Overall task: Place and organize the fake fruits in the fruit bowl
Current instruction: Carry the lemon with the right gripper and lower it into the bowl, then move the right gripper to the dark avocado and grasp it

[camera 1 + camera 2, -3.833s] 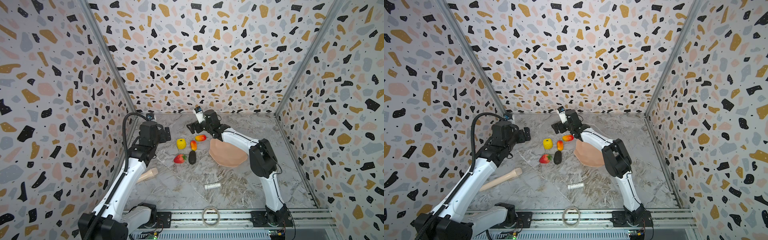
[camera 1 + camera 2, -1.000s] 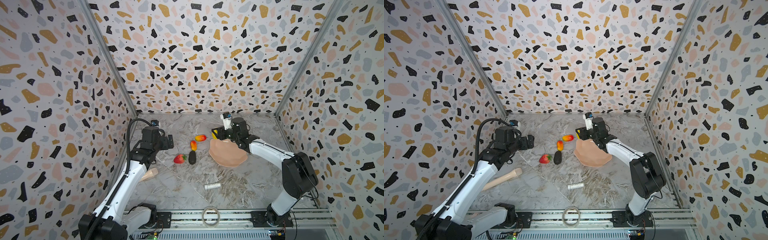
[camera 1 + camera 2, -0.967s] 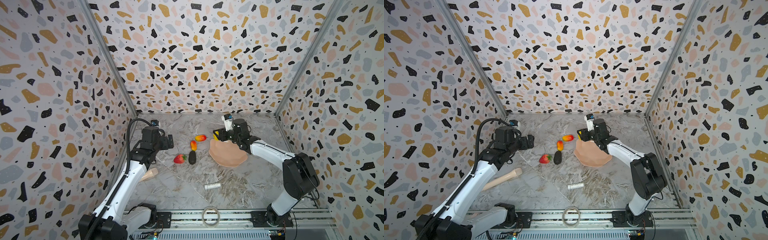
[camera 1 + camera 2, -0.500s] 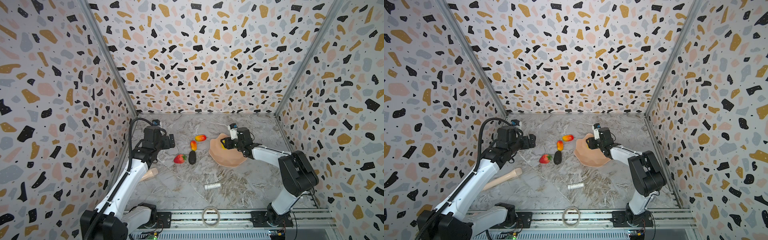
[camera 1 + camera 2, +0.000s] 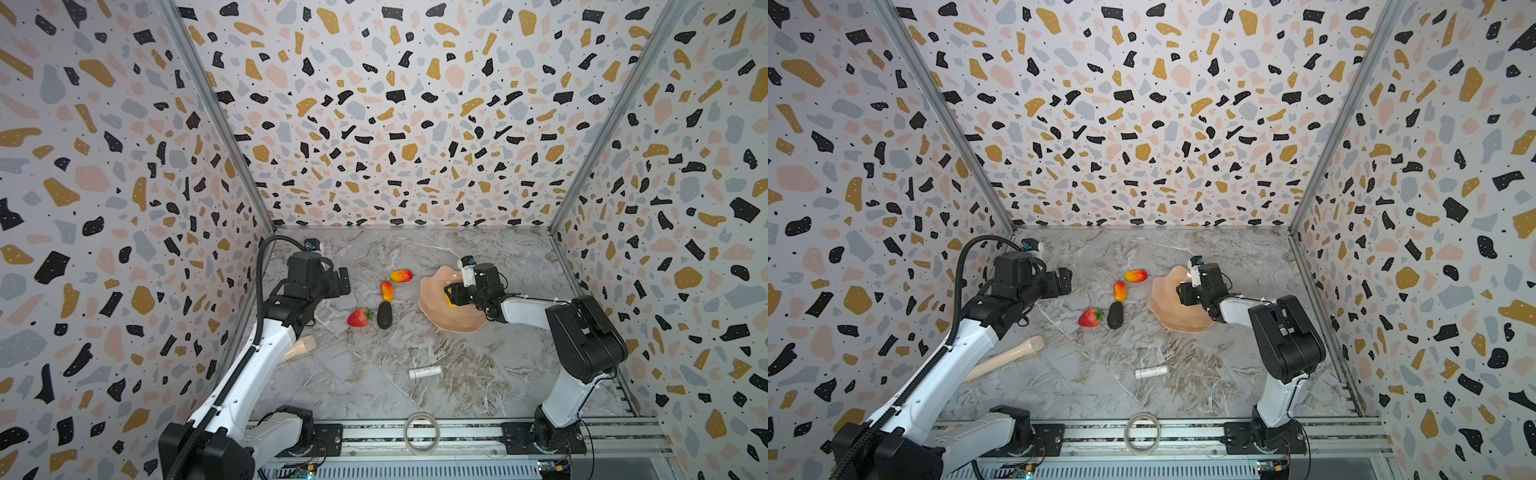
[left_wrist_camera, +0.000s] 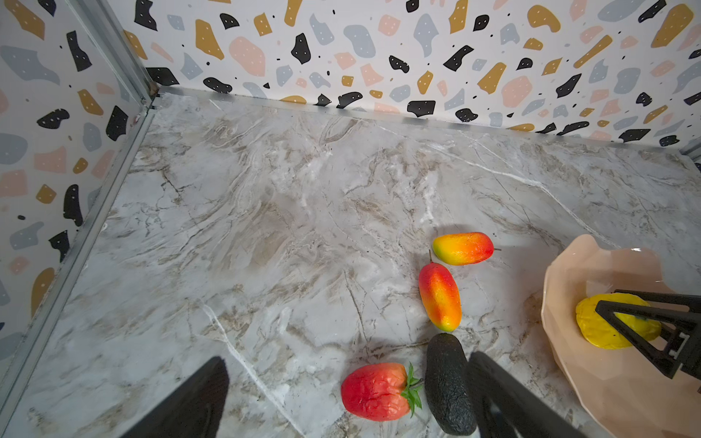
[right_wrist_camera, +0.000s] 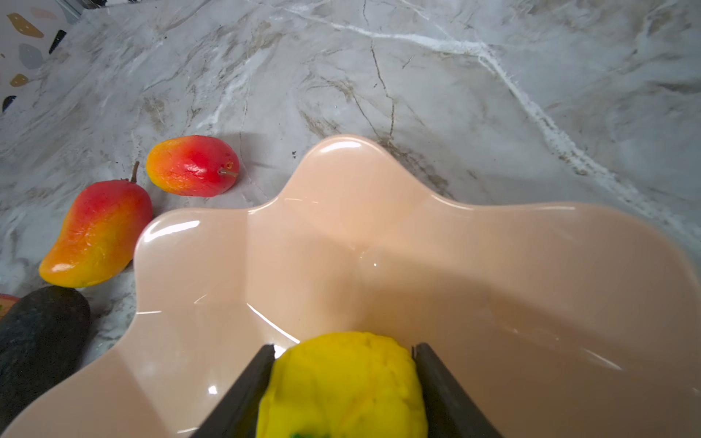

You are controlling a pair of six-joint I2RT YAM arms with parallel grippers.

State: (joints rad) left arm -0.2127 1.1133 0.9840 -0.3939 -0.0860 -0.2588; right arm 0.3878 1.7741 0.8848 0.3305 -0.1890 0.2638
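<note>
1. Change: 3.8 s ago the bumpy yellow plastic fruit [image 7: 341, 383] lay on the table at the left end of the fruit group. 1 s ago it was gone from there and the right gripper [image 5: 451, 297] stood at the upper edge of the glossy peach-pink scalloped fruit bowl [image 5: 453, 324]. Now this claw is lower, inside the bowl right of centre in both top views.

2. Claw state: in the right wrist view the dark jaws flank the yellow fruit closely; I cannot tell whether they clench it or have let go. In the left wrist view the fruit appears to sit on the bowl floor.

3. The left gripper [image 6: 349, 358] is spread wide and empty, above the red strawberry with green leaves [image 5: 359, 317].

4. Judgement: 1 of 5 fruits is delivered or nearly so. 4 remain on the table just left of the bowl: 2 red-and-yellow mangoes [image 5: 401, 275] [image 5: 387, 290], the strawberry, and the dark blackish-green avocado [image 5: 384, 315].

5. Surface: grey-white marble-patterned tabletop [image 5: 374, 395]. Also on it: a small white tube [image 5: 424, 371] lower centre, a long beige stick behind the left arm, and a tape ring [image 5: 422, 432] on the bottom rail.

6. Room: 3 terrazzo-patterned walls [image 5: 395, 124] enclose the table.
</note>
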